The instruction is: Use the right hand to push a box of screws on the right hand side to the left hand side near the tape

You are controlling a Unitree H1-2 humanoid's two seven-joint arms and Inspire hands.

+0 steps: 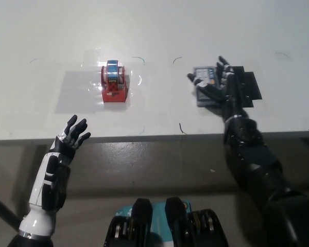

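Observation:
A red tape dispenser (115,86) with a blue roll stands on the white table (154,31), left of centre. The box of screws (203,82), a small grey case, lies right of centre, partly under my black right hand (220,86). That hand is open, fingers spread, its palm against the box's right side. A black rectangular patch (249,86) shows on the table just right of the hand. My white left hand (71,138) hovers open at the table's front edge, lower left.
Thin dark pen marks (181,127) dot the table around the tape and box. The table's front edge (144,138) runs across the picture's middle; grey floor lies below it.

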